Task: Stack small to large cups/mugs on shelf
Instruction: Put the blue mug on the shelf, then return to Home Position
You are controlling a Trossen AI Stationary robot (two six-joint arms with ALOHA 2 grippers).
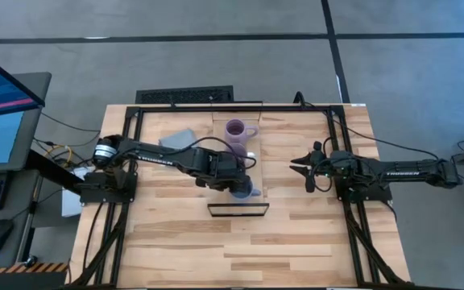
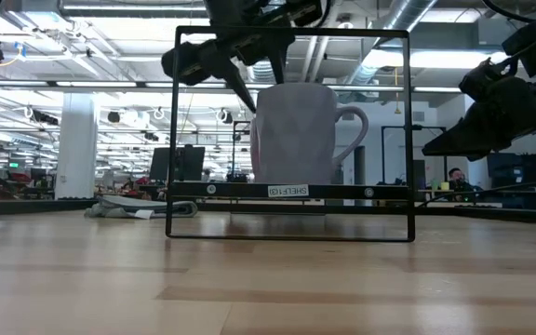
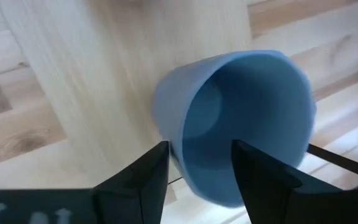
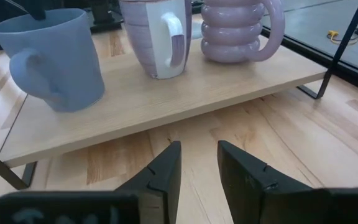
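Observation:
A blue mug (image 1: 250, 192) stands upright on the near end of the light-wood shelf (image 1: 256, 173). It also shows in the left wrist view (image 3: 247, 118) and the right wrist view (image 4: 51, 59). Two lavender mugs stand farther along the shelf: a smooth one (image 4: 157, 37) in the middle and a ribbed one (image 1: 238, 129) at the far end. My left gripper (image 3: 197, 149) is open above the blue mug, pointing down, with one finger outside its wall and one inside the rim. My right gripper (image 1: 304, 173) is open and empty, to the right of the shelf.
A grey-blue folded cloth (image 1: 177, 139) lies left of the shelf. The shelf stands on a thin black wire frame (image 2: 175, 140). A black rail frame (image 1: 135, 113) runs around the table, and a keyboard (image 1: 185, 96) lies beyond its far edge.

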